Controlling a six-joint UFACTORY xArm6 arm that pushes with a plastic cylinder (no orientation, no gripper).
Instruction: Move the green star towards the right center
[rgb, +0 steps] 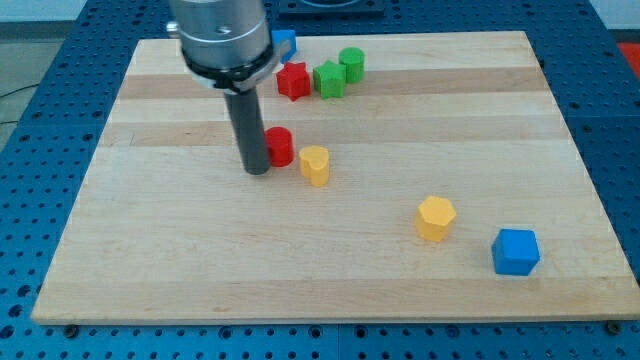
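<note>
Green star (328, 79): sits near the view's top, a little left of the middle, on the wooden surface (480, 130).
Neighbours: a red star (293, 80) touches or nearly touches its left side; a green cylinder (351, 63) sits just beside its upper right; a blue block (285, 42) peeks out behind the arm at the top edge.
Tool: a plain dark rod with nothing to open or close and holding nothing; my tip (257, 170) rests on the surface just left of a red cylinder (280, 146), seemingly touching it.
Key relation: the green star lies up and to the right of my tip, well apart, while the goal is further right and lower, at mid-height by the right edge.
Judgement: my tip needs to reach the star's left, slightly upper, side, where the red star crowds the gap.
Others: a yellow heart-shaped block (315, 165) just right of the red cylinder; a yellow hexagon (435, 218) and a blue cube (516, 251) at lower right.
</note>
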